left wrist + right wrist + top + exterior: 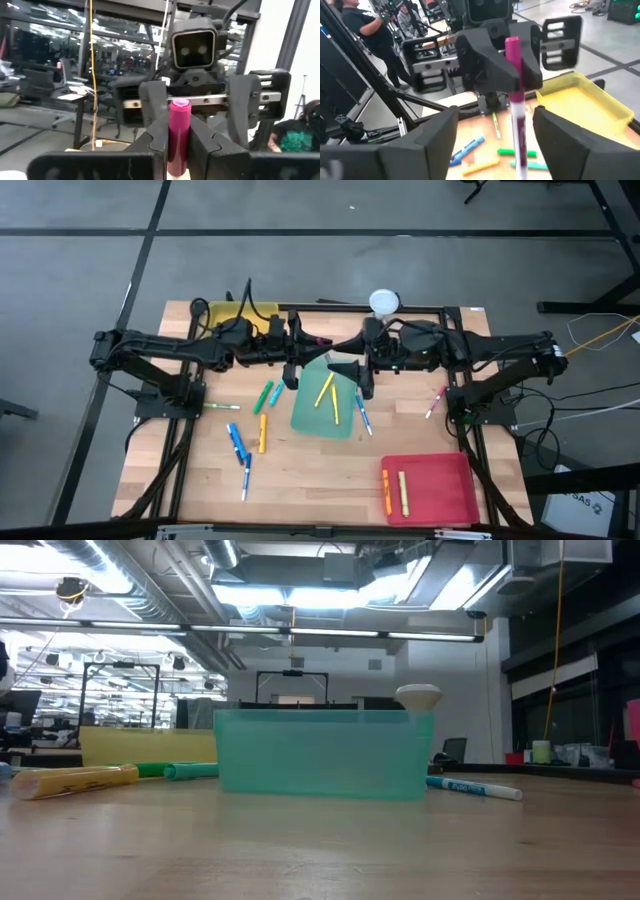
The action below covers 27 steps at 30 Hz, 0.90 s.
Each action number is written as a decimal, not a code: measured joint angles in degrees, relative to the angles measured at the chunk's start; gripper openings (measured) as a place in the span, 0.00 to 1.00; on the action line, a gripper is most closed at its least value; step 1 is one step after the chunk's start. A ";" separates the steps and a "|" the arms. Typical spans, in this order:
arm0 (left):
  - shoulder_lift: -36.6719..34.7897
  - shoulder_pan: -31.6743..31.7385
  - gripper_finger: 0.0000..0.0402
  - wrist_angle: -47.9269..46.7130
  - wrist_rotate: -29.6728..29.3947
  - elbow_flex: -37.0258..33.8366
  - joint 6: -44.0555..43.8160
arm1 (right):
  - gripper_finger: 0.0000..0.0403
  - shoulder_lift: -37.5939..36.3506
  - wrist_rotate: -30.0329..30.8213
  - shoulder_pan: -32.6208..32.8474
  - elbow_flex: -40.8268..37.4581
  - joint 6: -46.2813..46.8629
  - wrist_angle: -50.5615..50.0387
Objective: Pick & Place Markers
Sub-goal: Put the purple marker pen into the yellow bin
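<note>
Wooden table | green tray: two yellow markers, seemingly | red tray: two

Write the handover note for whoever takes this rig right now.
Left hand: shut on the magenta marker, raised above the table's far middle. Right hand: open, facing it, holding nothing.
Done: two markers in the green tray, two in the red tray.
Left: the held marker, plus loose markers on the wooden table. No marker shows in the yellow tray.
</note>
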 joint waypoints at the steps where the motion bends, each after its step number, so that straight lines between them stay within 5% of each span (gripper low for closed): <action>1: -0.55 0.41 0.08 -1.36 0.00 -0.01 0.12 | 0.65 -0.71 0.01 0.01 0.00 0.15 -1.03; 16: -7.49 11.84 0.08 -25.00 -2.03 0.00 2.11 | 0.69 -5.58 0.12 0.04 0.00 3.16 -7.81; 27: -7.89 28.29 0.08 -36.51 -2.61 0.00 -0.08 | 0.69 -5.58 0.16 0.04 0.00 2.73 -7.81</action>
